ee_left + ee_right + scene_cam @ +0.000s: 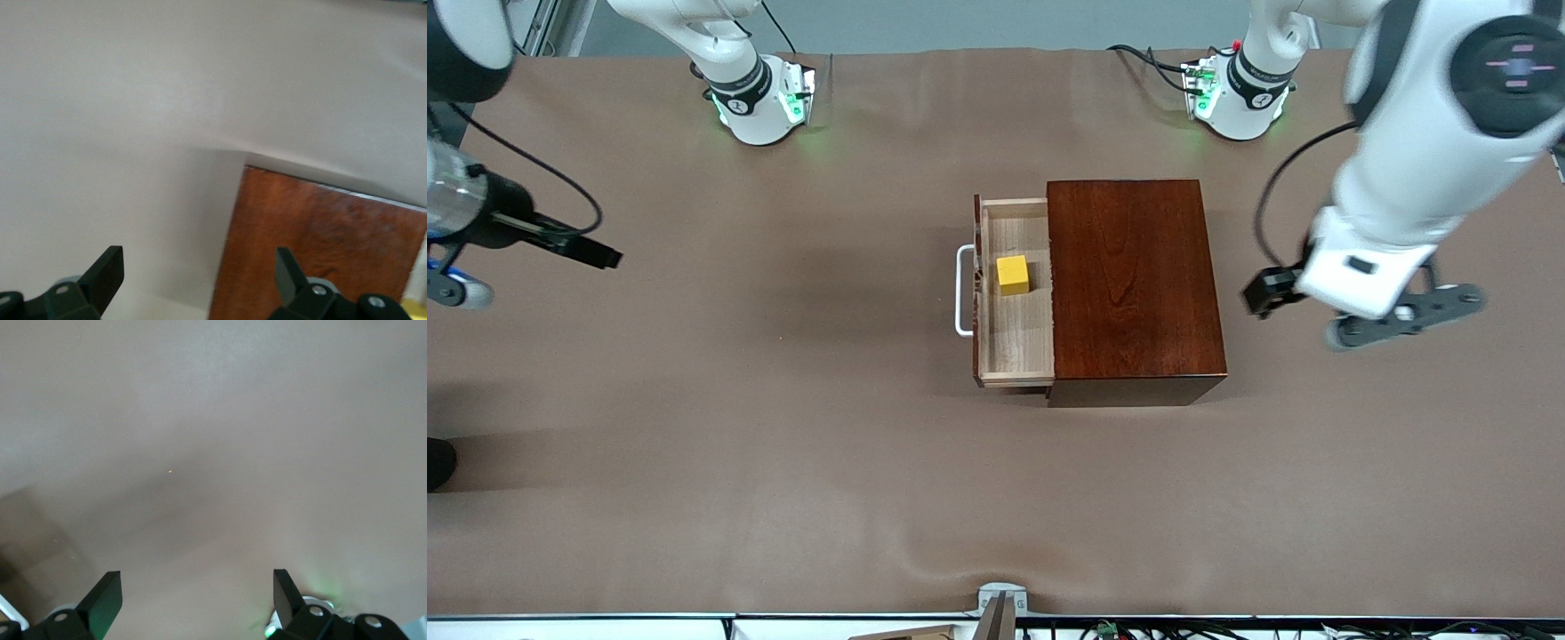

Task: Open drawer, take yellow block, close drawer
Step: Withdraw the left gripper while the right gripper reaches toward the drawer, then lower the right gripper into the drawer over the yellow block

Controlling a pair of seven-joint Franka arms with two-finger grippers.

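The dark reddish-brown wooden box (1134,284) stands mid-table. Its drawer (1016,342) is pulled out toward the right arm's end, with the white loop handle (961,292) at its front. The yellow block (1013,274) lies in the drawer, apart from both grippers. My left gripper (1400,322) is open and empty, in the air beside the box at the left arm's end. In the left wrist view the gripper (198,277) is over the box's edge (320,247). My right gripper (454,284) is open and empty at the right arm's end; its wrist view (197,597) shows mostly bare table.
The brown table cover (783,462) spreads all round the box. Both arm bases (760,98) (1240,93) stand along the table's edge farthest from the front camera. A small metal fitting (1000,609) sits at the edge nearest the camera.
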